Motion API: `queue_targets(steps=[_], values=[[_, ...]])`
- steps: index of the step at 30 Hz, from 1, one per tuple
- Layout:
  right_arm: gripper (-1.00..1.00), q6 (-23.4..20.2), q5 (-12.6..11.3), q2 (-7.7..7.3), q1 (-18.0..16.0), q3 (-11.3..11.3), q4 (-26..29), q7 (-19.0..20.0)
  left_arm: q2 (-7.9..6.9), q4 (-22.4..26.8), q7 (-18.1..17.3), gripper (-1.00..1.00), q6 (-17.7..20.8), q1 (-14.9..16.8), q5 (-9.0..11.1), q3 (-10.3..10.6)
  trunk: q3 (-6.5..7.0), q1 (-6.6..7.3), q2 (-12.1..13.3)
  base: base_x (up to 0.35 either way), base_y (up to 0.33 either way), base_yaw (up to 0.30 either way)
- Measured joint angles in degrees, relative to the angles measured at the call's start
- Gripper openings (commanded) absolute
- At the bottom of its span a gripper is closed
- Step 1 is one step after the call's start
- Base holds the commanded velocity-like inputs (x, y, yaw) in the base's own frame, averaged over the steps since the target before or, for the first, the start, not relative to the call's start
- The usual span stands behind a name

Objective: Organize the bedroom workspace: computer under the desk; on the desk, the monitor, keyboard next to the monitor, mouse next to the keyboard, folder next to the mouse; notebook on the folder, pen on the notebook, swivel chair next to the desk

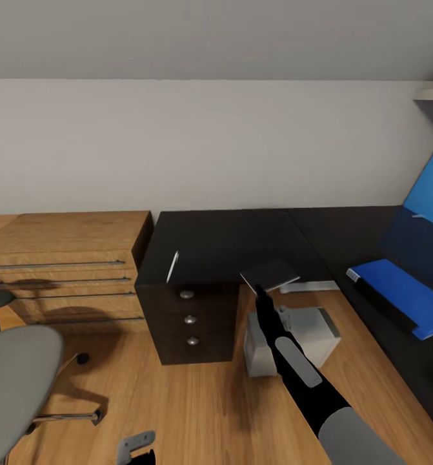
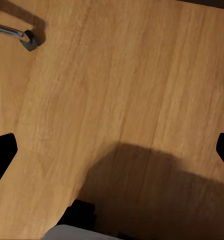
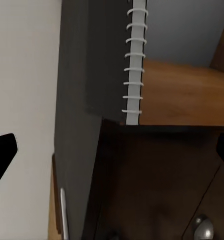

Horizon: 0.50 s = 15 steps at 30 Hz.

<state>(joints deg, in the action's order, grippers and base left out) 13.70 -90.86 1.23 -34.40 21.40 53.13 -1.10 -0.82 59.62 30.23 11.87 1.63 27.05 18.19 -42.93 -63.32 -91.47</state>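
The thin notebook [image 1: 270, 274] lies on the black desk [image 1: 229, 239], its corner overhanging the front edge. My right gripper [image 1: 262, 296] is just below and in front of that corner, open. In the right wrist view the notebook's white spiral binding [image 3: 134, 65] lies ahead of the spread fingers, with nothing between them. A white pen [image 1: 172, 267] rests on the desk to the left. The blue folder [image 1: 397, 294] lies on the desk's right wing. The grey computer [image 1: 293, 332] stands on the floor under the desk. The grey swivel chair [image 1: 13, 381] is at lower left. My left gripper [image 1: 135, 447] hangs open low over the floor.
A black three-drawer unit [image 1: 190, 320] stands under the desk's left end, next to an oak dresser [image 1: 68, 258]. A blue panel [image 1: 432, 187] leans at the far right. A chair caster [image 2: 29, 40] sits on the wood floor [image 2: 117, 90] near the left gripper.
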Motion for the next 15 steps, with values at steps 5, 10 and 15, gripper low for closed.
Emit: queue_targets(steps=[5, 10, 15], values=[[1.0, 0.0, 0.0, 0.03, 0.0, 0.0, 0.1, 0.0, 0.0, -1.1, -0.1, 1.0, -2.8, 0.0, 0.0, 0.1, 0.0, -0.01, 0.0, 0.126, 0.0, 0.0], [1.0, 0.0, 0.0, 0.03, 0.0, 0.0, 0.1, 0.0, -0.01, -1.4, -0.1, 1.0, -3.3, 0.0, 0.0, 0.1, 0.0, -0.01, 0.0, 0.101, 0.0, 0.0], [1.0, 0.0, 0.0, 0.03, 0.0, 0.0, 0.1, 0.0, 0.04, -2.6, -0.1, 1.0, -3.4, 0.0, 0.0, 0.3, 0.0, 0.0, 0.0, 0.184, 0.0, 0.0]])
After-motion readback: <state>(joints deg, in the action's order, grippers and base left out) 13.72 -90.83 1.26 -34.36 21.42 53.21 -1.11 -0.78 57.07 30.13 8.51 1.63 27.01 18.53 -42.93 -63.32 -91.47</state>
